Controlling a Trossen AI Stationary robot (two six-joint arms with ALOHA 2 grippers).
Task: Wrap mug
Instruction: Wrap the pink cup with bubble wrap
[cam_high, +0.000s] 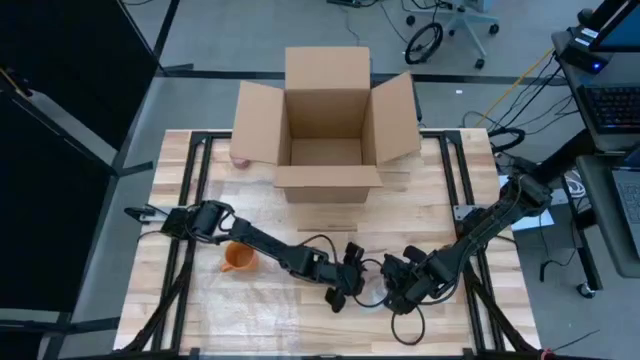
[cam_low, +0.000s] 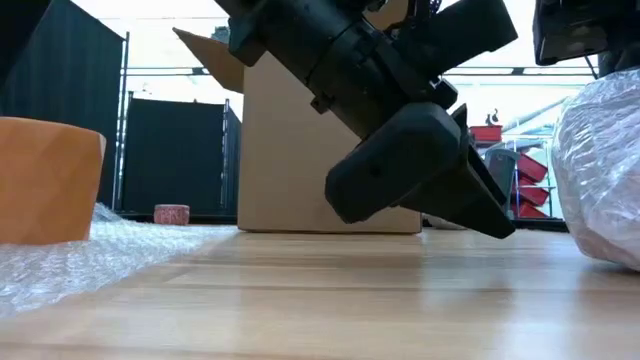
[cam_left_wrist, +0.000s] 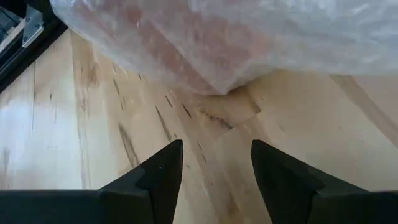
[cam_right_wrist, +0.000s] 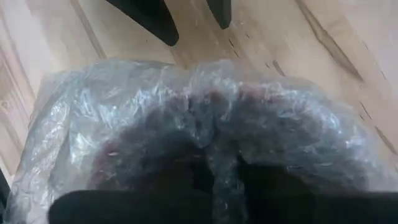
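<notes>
The wrapped mug (cam_right_wrist: 205, 143), a rounded bundle in crinkled, clear bubble wrap with a dark reddish mass showing through, sits at the table's (cam_high: 450, 190) near edge, pinched in the right gripper (cam_high: 398, 292). The left gripper (cam_left_wrist: 214, 180) hovers just beside it, its two dark tapered fingers (cam_left_wrist: 163, 171) spread apart over pale, streaked wood and holding nothing. A smooth orange cup (cam_high: 238, 258) stands on a flat bubble-wrap sheet (cam_low: 90, 255) under the left arm. An open cardboard box (cam_high: 325, 125), flaps splayed, sits at the far side, a small pink block (cam_low: 172, 213) beside it
</notes>
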